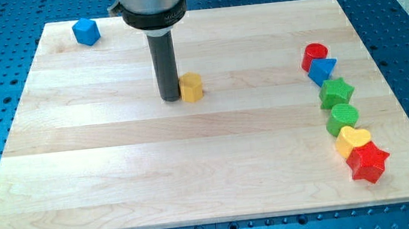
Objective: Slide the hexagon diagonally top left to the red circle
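Observation:
A yellow hexagon block lies on the wooden board, a little above the middle. My tip stands right against the hexagon's left side, touching or nearly touching it. The red circle block sits far off at the view's right, at the top of a column of blocks. The hexagon is well to the left of the red circle, at nearly the same height, slightly lower.
Below the red circle run a blue triangle, a green star, a green circle, a yellow heart and a red star. A blue cube sits at the top left corner.

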